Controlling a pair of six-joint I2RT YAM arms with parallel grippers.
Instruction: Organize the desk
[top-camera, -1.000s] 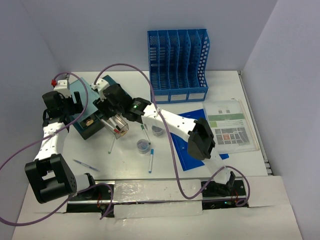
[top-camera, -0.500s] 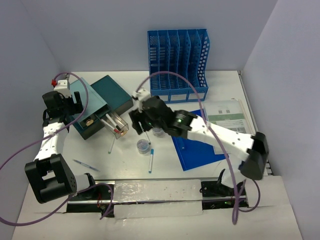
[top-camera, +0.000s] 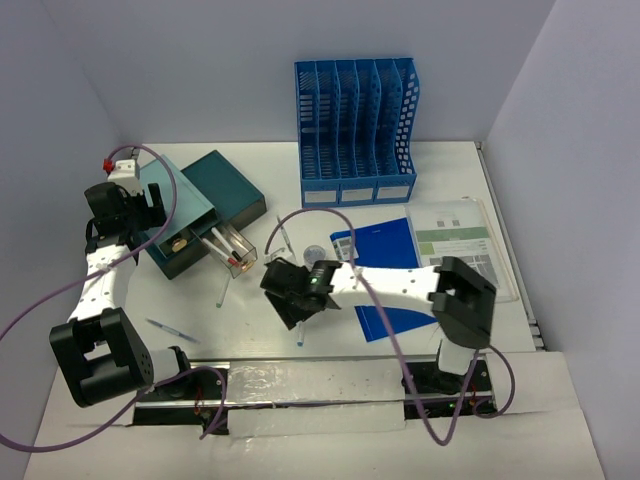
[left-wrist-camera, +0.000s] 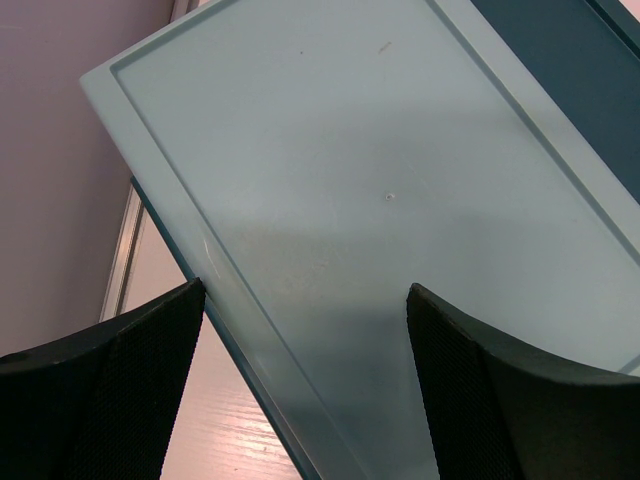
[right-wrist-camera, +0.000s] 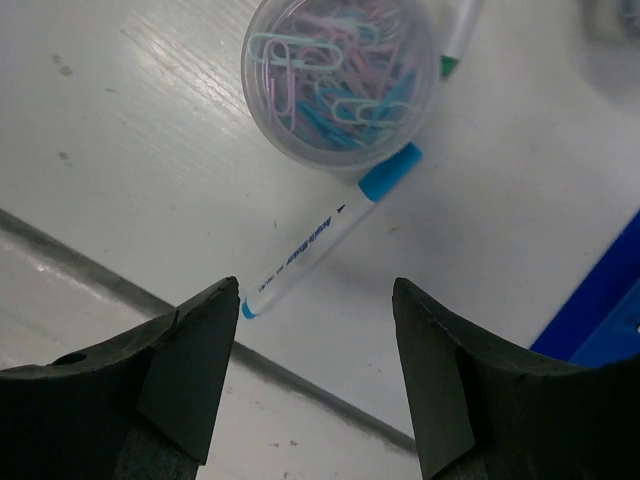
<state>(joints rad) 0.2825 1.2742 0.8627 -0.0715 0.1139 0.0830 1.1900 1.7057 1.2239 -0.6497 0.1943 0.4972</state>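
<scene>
Top view first: the desk (top-camera: 480, 165) fills the whole floor of the lavender-walled booth, flat and white with thin metal rails. It's fairly cluttered, with a blue file rack (top-camera: 355, 130) at the back, a teal drawer box (top-camera: 215, 190) on the left and a blue folder (top-camera: 385, 245) mid-right. The left wrist cam shows the left gripper (left-wrist-camera: 300, 300) spread wide over the pale lid of that box, holding nothing. The right wrist cam shows the right gripper (right-wrist-camera: 315, 290) with its jaws well apart and empty, hanging over a blue-capped marker (right-wrist-camera: 325, 235) whose cap touches a tub of paper clips (right-wrist-camera: 340, 80). My worry is that the marker lies diagonally across the gap, so closing could spin it or roll it toward the near edge. A sloppy descent could also bump the tub and scatter clips.
</scene>
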